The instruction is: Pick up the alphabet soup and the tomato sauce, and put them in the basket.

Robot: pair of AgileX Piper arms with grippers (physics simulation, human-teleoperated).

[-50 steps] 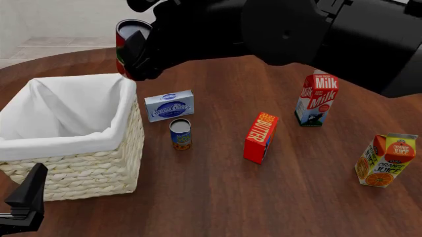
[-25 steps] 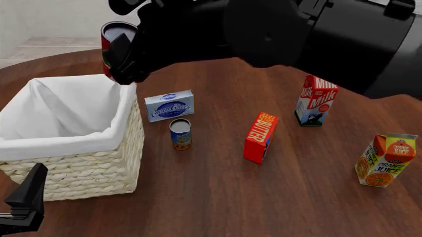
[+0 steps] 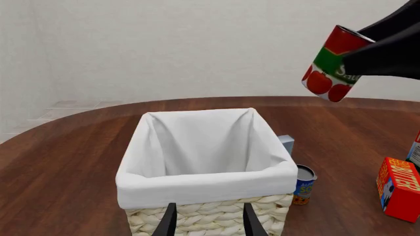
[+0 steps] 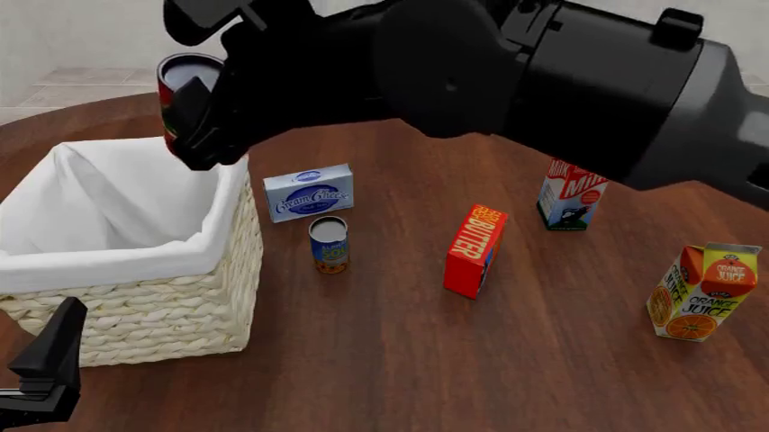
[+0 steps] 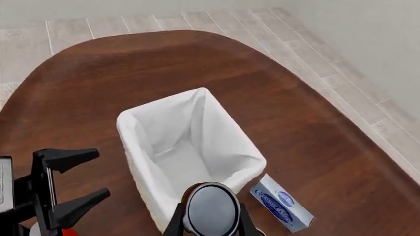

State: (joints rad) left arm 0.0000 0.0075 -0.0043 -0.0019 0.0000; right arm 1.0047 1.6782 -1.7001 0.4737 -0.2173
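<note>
The tomato sauce (image 4: 184,94), a green and red can with a dark top, hangs in the air with my right gripper (image 4: 202,121) shut on it. It is just above the far right corner of the basket (image 4: 132,263). The left wrist view shows the tomato sauce (image 3: 330,65) tilted, high beside the basket (image 3: 210,186). From the right wrist, the tomato sauce's dark top (image 5: 211,208) sits over the basket's rim (image 5: 129,147). The alphabet soup (image 4: 328,244) stands upright on the table right of the basket. My left gripper (image 4: 54,360) is open and empty at the basket's near side.
A cream cheese box (image 4: 309,192) lies just behind the alphabet soup. A red butter box (image 4: 474,250) stands mid-table, with a milk carton (image 4: 574,200) behind it and an orange juice carton (image 4: 703,292) at the right. The right arm spans the back of the table.
My right gripper has carried the tomato sauce leftward, from beyond the basket's far right corner to over it. The left gripper and the other objects have not moved.
</note>
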